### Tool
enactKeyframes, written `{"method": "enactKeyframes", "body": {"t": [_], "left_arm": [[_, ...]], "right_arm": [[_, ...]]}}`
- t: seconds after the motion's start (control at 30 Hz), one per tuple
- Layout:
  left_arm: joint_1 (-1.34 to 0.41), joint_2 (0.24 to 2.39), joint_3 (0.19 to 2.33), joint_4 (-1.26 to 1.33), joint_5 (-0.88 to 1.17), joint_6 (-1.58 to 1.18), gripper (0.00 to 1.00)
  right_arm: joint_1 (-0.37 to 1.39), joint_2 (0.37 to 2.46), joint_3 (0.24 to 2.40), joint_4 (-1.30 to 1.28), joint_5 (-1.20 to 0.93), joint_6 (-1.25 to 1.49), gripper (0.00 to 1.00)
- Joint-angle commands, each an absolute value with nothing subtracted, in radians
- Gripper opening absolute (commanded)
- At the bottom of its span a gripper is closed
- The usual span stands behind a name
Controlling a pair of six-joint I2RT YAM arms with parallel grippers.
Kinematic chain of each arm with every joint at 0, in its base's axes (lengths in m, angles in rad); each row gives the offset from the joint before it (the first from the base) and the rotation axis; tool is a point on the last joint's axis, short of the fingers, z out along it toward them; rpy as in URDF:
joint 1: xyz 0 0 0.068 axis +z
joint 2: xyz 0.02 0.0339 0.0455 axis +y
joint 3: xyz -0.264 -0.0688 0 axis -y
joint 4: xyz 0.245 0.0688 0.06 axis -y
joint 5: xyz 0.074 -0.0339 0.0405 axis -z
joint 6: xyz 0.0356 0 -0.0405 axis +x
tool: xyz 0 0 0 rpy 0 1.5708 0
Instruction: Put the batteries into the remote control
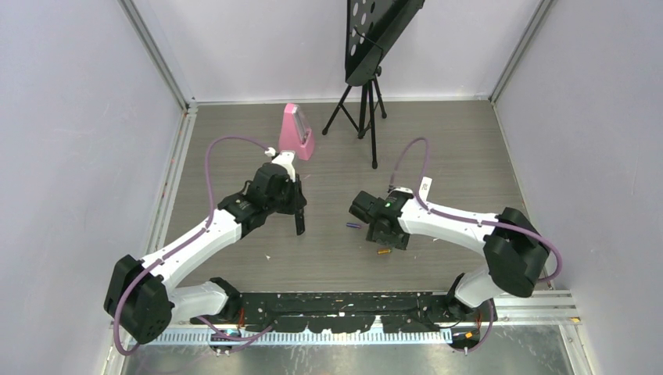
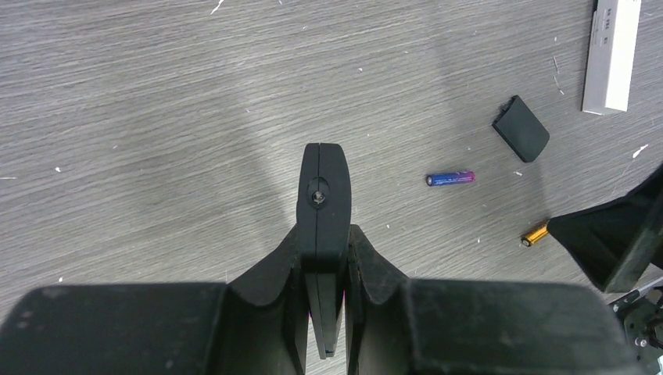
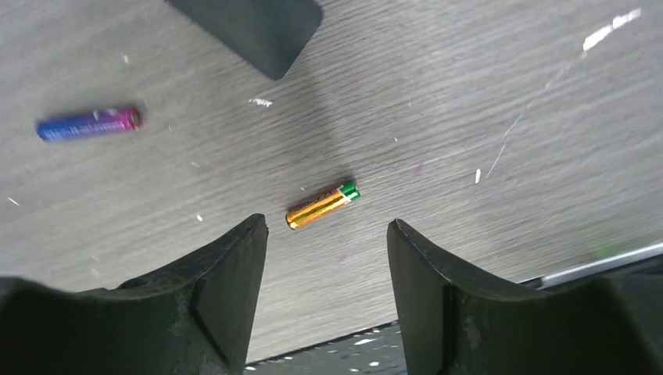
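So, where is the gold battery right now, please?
In the right wrist view, the gold battery lies just ahead of the open right gripper, right of the purple battery.

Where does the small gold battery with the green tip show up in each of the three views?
Top external: the gold cylindrical battery with a green tip lies right of centre, in the lower half.
Left wrist: far right, just below mid-height.
Right wrist: near the centre, just beyond the gap between the open jaws.
Shared landmark: the purple-and-blue cylindrical battery, up and to the left of it in every view.
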State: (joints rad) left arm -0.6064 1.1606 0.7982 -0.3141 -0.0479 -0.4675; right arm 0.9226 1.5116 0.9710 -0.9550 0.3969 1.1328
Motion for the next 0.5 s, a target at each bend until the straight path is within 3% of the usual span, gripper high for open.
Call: {"method": "enactKeyframes", "body": {"t": [0.0, 0.27, 0.47], "left_arm": [[-0.600, 1.164, 0.813, -0.243, -0.042, -0.477, 0.00], [-0.600, 1.144, 0.794, -0.236, -0.032, -0.472, 0.00], [-0.601, 1.143, 0.784, -0.233, -0.047, -0.467, 0.00]], "right_arm": [[0.916, 1.443, 0.934, -1.008, 0.479, 1.531, 0.60], [0.888, 1.464, 0.841, -0.871, 0.472, 1.759, 0.45], [0.860, 1.512, 0.836, -0.803, 0.467, 1.753, 0.42]]}}
